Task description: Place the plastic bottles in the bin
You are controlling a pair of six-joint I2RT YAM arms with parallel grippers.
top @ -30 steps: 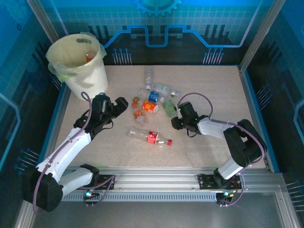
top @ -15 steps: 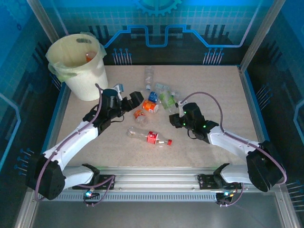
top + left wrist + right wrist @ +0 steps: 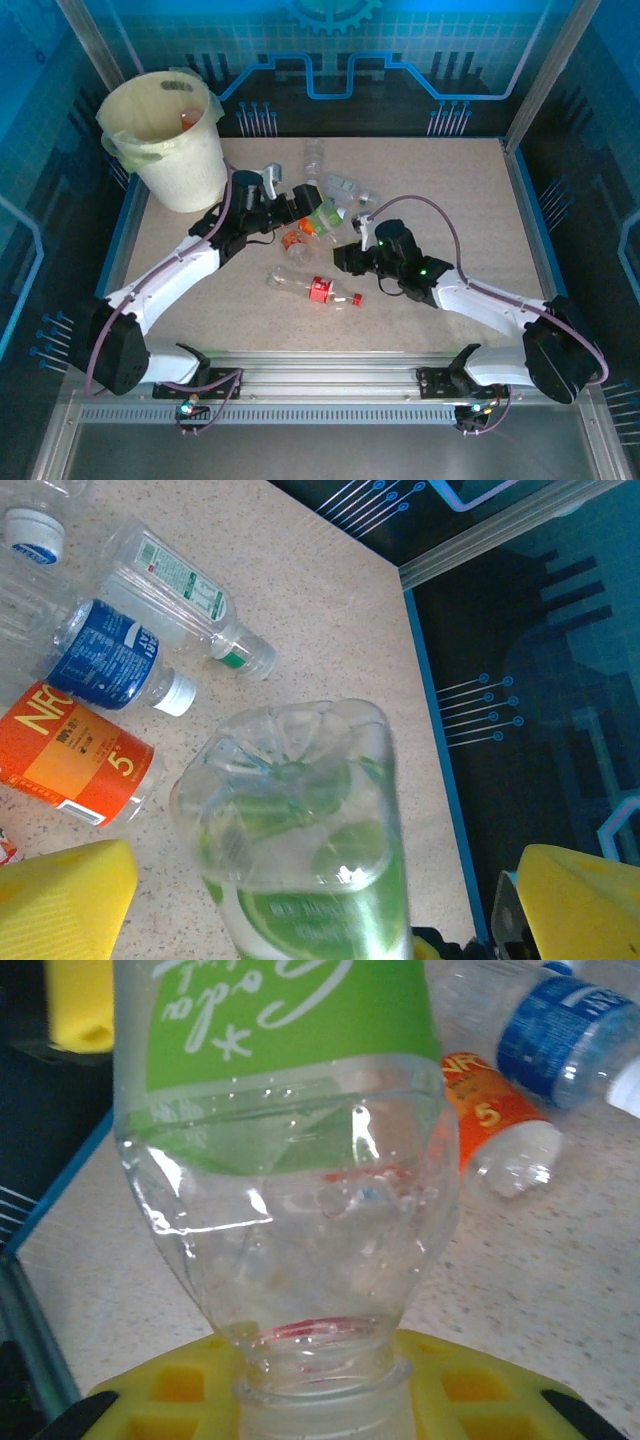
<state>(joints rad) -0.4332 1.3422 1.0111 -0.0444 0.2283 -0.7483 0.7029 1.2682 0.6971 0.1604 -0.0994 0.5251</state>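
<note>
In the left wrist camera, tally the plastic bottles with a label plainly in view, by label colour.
Green-label clear plastic bottle: 1
Blue-label clear plastic bottle: 1
Orange-label clear plastic bottle: 1
White-and-green-label clear plastic bottle: 1
Total: 4

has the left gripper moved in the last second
Yes. The left gripper has swung right, away from the bin, up to the green-labelled bottle.

Green-labelled clear bottle (image 3: 280, 1190) — cream bin (image 3: 188, 172), liner (image 3: 128, 150) seemingly pale yellow-green.
</note>
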